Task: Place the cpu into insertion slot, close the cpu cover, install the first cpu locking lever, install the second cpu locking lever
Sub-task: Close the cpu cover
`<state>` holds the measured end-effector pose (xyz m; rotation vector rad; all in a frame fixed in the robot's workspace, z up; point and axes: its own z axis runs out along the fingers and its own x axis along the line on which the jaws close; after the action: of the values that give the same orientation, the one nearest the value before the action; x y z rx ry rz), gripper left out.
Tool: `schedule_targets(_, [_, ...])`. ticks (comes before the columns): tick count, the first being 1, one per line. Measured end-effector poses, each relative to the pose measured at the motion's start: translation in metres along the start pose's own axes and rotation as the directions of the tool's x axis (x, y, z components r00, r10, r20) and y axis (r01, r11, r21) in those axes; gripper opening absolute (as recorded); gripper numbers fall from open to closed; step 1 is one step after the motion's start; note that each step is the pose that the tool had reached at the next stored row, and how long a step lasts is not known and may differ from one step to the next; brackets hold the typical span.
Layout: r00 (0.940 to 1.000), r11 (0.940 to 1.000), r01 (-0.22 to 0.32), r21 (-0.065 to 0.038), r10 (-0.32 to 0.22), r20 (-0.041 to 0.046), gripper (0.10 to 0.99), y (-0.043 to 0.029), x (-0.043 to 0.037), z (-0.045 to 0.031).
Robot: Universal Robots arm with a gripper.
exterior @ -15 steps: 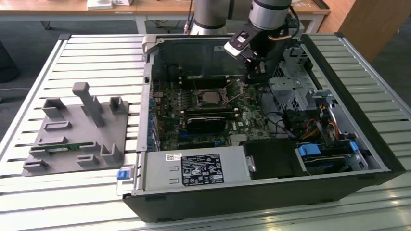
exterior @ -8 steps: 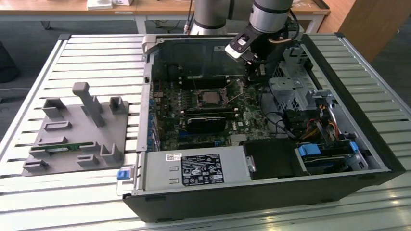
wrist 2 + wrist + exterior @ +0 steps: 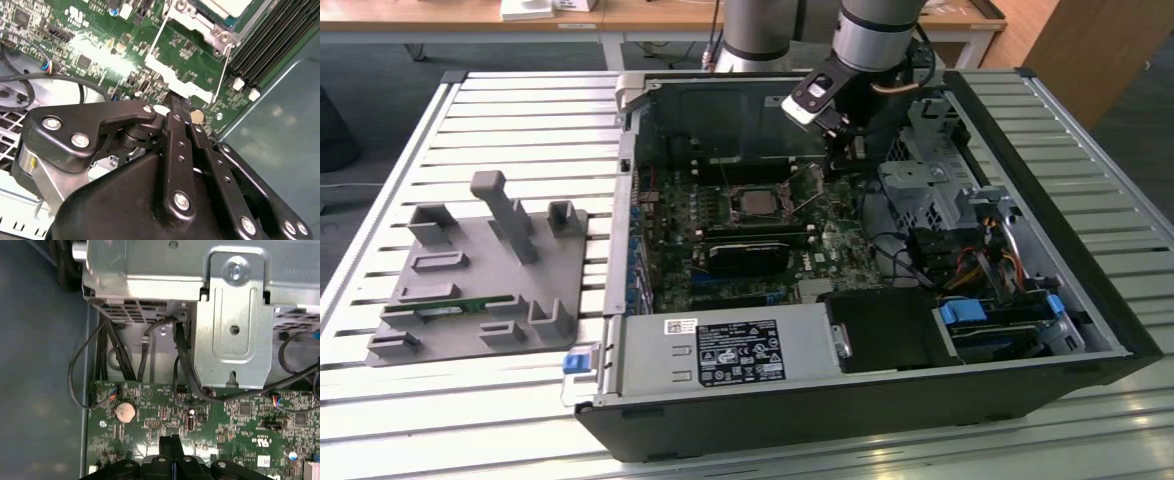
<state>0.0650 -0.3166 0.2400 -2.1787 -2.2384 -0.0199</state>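
Fingers of the gripper (image 3: 181, 106) are pressed together, tip to tip, with nothing visible between them. In the second wrist view their tips sit against the free edge of the cpu cover (image 3: 175, 80), a silvery strip with notched ends.

The cover appears raised off the socket rather than laid flat. The angle of view is poor, so this is a qualified finding. Its free edge faces the fingers and its hinge side lies at the insertion slot (image 3: 200, 24).

Beyond that, the cpu (image 3: 220, 5) is seated in the slot. It lies flat with its pale face up and its edges square to the metal rim. Being square, it has no long axis.

Status: placement judged complete. Cover closing is in hand and not finished. Both locking levers are judged outstanding.

In the exterior view the gripper (image 3: 841, 135) reaches down into the open computer case (image 3: 1107, 300). The socket (image 3: 734, 190) is on the board just to that view's left of it. The case rests on the slatted counter (image 3: 520, 100).
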Motion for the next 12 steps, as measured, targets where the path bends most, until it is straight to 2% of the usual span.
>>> schedule_targets(7, [1.0, 1.0, 0.0, 0.0, 0.0, 0.0, 0.106, -0.0179, 0.0005, 0.0002])
schedule_targets(12, [1.0, 1.0, 0.0, 0.0, 0.0, -0.0002, 0.106, -0.0254, 0.0007, 0.001])
